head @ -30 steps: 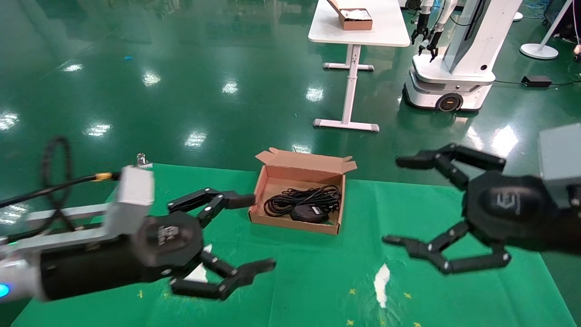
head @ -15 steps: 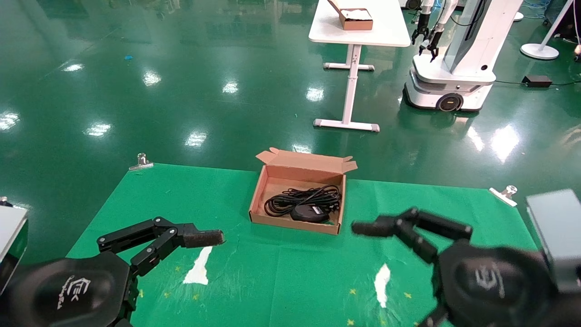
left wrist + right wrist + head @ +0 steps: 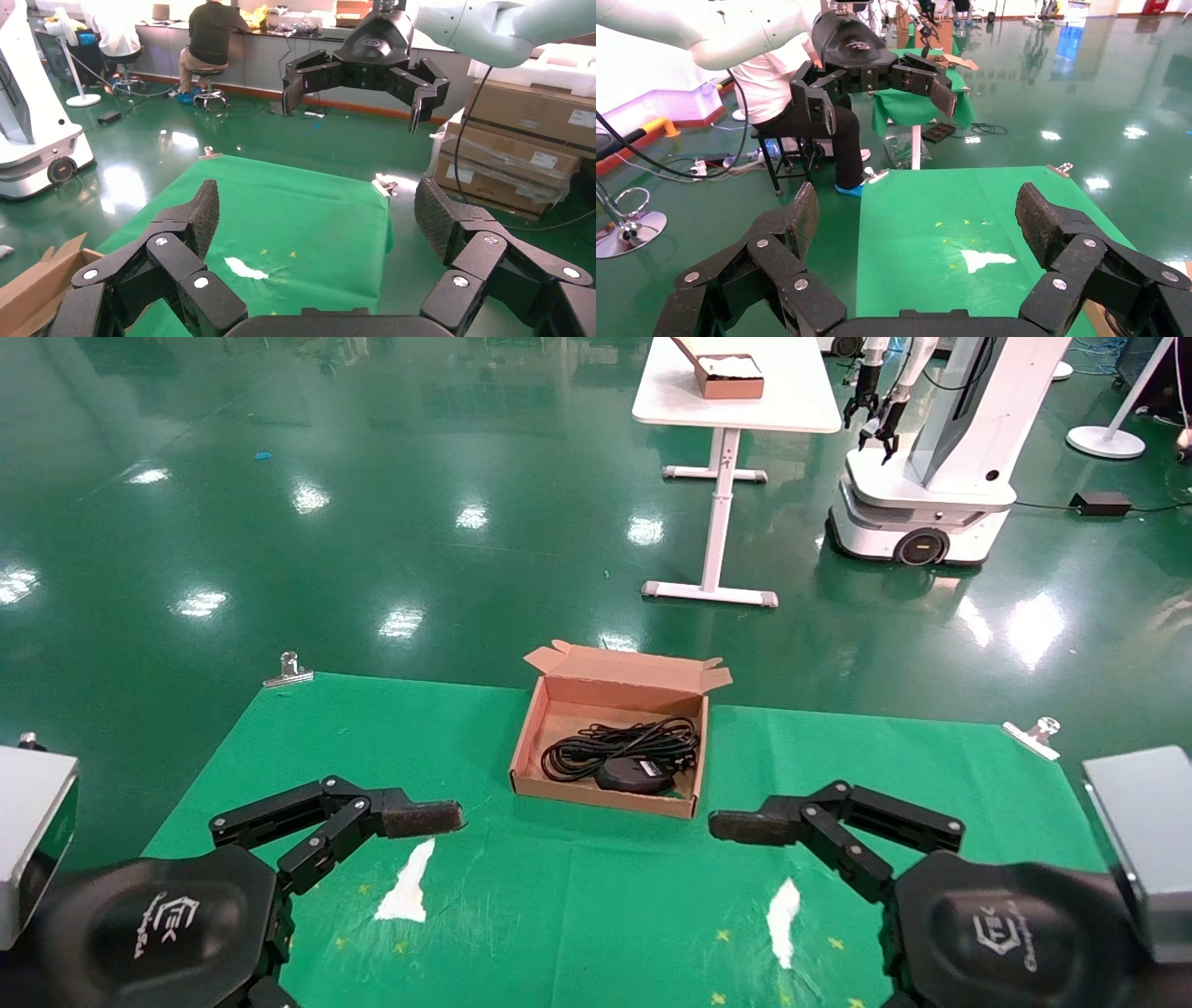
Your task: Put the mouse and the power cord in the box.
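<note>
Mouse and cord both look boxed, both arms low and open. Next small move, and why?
Probably none beyond parking: the mouse and the coiled power cord both lie inside the box, and nothing task-related sits on the green cloth. The left gripper and right gripper hang near the cloth's front edge, jaws wide open and empty. If closing were wanted, the upright lid flap would be next.

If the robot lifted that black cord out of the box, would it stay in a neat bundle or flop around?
Probably flop. The power cord lies in loose loops with no tie visible, so they would likely sag and unwind. It may also drag the mouse, which rests against it in the box.
</note>
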### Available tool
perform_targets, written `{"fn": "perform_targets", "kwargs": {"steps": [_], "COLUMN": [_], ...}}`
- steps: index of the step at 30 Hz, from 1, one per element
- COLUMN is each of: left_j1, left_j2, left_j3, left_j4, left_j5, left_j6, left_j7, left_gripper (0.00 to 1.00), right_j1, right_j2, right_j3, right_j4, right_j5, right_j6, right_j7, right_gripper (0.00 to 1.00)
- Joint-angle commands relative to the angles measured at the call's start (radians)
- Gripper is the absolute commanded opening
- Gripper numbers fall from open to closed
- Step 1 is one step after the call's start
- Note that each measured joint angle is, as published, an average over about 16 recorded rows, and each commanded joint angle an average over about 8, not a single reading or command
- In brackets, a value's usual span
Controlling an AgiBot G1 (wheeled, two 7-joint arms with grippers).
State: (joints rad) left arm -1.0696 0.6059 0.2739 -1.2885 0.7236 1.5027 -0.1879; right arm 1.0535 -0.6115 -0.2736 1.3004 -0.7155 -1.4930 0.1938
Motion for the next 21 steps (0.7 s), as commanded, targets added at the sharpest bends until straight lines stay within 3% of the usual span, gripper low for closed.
{"fn": "perform_targets", "kwargs": {"steps": [1,21], "left_j1": [-0.001,-0.004], "left_j2": [0.001,0.004], "left_j3": [0.001,0.005], "left_j4": [0.001,0.004], "left_j5": [0.001,0.006], "left_j6": [-0.001,-0.006], "left_j7": [0.0,0.001], "left_gripper": [1.0,1.0], "right_j1": [0.004,0.019], "right_j2": [0.0,0.0], "right_j3": [-0.001,-0.005], "right_j4": [-0.003,-0.015], "right_j5": [-0.003,-0.013], "right_j6": [0.0,-0.002], "right_j7": [-0.002,-0.006], "right_gripper": [1.0,1.0]}}
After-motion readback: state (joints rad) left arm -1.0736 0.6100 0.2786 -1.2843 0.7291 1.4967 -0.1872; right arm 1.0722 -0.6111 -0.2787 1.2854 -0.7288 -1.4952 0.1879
